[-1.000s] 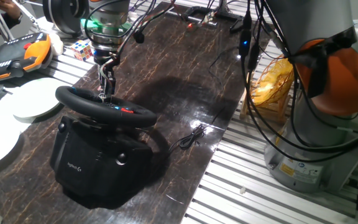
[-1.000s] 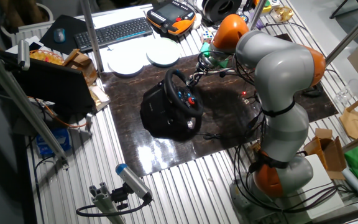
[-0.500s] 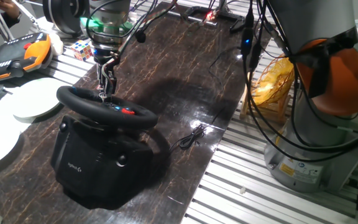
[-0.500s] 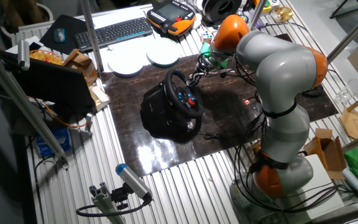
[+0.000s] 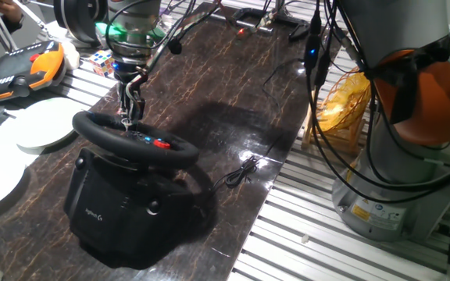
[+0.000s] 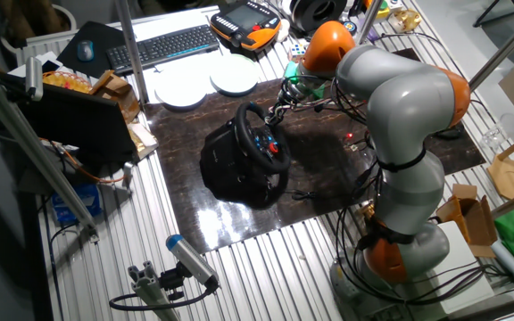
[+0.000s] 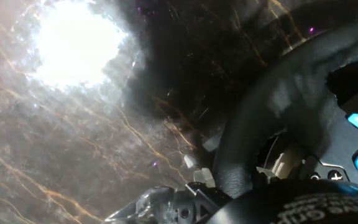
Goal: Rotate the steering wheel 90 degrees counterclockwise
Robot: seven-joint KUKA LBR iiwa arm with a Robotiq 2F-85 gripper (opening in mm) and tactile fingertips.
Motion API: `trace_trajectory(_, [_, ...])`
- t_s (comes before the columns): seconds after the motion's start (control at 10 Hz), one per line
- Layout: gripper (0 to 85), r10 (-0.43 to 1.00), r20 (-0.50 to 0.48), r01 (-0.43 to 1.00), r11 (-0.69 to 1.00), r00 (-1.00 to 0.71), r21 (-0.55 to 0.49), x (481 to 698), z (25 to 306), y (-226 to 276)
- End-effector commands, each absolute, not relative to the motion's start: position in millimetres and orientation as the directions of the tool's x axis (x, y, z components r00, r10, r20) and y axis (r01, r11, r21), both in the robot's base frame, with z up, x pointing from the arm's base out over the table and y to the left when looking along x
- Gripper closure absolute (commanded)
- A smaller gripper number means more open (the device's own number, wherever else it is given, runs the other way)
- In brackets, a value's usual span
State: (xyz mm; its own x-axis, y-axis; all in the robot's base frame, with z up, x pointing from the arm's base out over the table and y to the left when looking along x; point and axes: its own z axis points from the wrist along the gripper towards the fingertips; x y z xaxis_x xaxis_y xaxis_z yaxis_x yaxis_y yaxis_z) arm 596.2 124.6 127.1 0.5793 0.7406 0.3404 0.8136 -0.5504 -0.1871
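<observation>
Your hand [image 5: 130, 115] sat at the far rim of the steering wheel [image 5: 133, 137], left-centre of frame on the dark worktop [image 5: 233, 94]; couldn't tell if it gripped. Risk, imo: fingers slip off the rim mid-turn, or the base shifts.

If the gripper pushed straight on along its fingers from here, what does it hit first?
The gripper points down at the steering wheel, already at its far rim, so it would most likely press into that rim first. Whether the fingers straddle or only touch the rim is unclear.
</observation>
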Motion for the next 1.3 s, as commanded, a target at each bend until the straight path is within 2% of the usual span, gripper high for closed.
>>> trace_trajectory(0.0, [57.3, 0.747, 0.348, 0.822, -0.540, 0.567, -0.180, 595.7, 127.7, 124.8])
trace_trajectory(0.3, [62.0, 0.790, 0.368, 0.869, -0.475, 0.491, -0.141, 596.6, 127.4, 124.7])
trace_trajectory(0.6, [76.0, 0.826, 0.387, 0.909, -0.405, 0.410, -0.100, 598.3, 126.5, 123.7])
trace_trajectory(0.7, [84.3, 0.823, 0.388, 0.907, -0.410, 0.414, -0.099, 598.0, 127.1, 124.1])
trace_trajectory(1.2, [84.3, 0.827, 0.380, 0.907, -0.411, 0.414, -0.093, 596.5, 130.7, 123.8])
